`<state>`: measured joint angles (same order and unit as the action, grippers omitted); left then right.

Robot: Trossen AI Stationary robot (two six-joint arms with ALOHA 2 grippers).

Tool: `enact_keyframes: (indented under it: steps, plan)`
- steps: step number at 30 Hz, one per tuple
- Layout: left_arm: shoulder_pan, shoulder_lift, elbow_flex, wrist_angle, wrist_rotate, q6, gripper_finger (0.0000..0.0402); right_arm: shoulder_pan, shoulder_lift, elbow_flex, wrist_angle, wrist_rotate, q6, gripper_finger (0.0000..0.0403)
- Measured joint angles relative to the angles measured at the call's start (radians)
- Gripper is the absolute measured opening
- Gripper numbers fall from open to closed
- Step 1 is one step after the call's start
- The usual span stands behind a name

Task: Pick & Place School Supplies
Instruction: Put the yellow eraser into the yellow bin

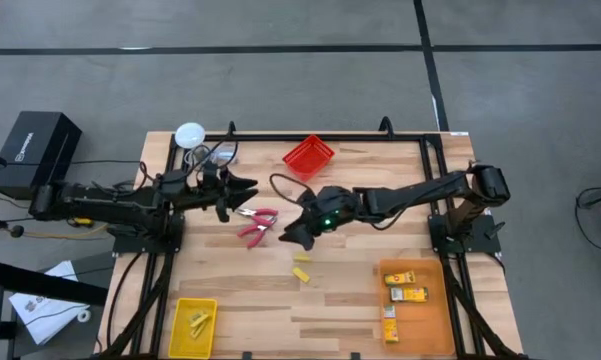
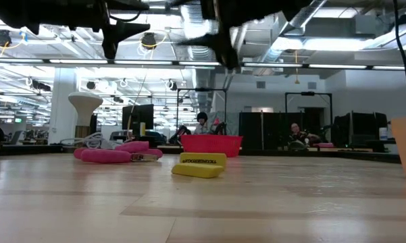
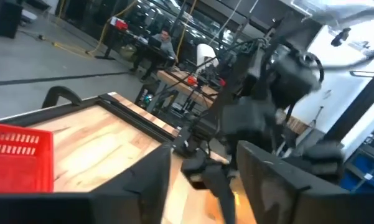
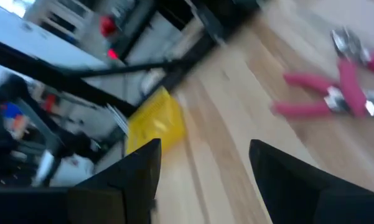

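High view — both arms extended over the table centre, neither carrying anything.

Left gripper (image 1: 242, 187), fingers spread, sits left of centre in the frame, just above-left of the two red-handled pliers-like tools (image 1: 257, 222), which lie flat on the wood. Right gripper (image 1: 292, 233), fingers likewise spread, sits at frame centre, just right of those tools. Two yellow pieces lie on bare table below the right gripper; further yellow pieces (image 1: 199, 320) lie inside the yellow bin (image 1: 180, 341) at lower left. Three yellow-orange boxes (image 1: 408, 294) occupy the orange bin (image 1: 432, 335) at lower right — the red bin (image 1: 309, 156) stands at upper centre.
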<state>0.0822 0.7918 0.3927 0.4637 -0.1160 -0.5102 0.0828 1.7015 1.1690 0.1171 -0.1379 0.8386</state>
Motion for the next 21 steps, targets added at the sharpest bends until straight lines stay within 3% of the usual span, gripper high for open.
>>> enact_keyframes:
  steps: [7,14,21]
  plan:
    - [0.002,0.0,0.0,0.005,0.077,-0.019,0.0215,-0.016,-0.004,0.097,0.048,0.018,-0.073,0.0235]
    - [0.002,0.0,0.0,0.016,0.119,-0.049,0.0201,-0.037,-0.003,0.242,0.042,0.018,-0.212,0.0235]
    - [0.002,0.0,0.0,0.017,0.153,-0.048,0.0185,-0.049,-0.002,0.333,-0.129,0.009,-0.321,0.0235]
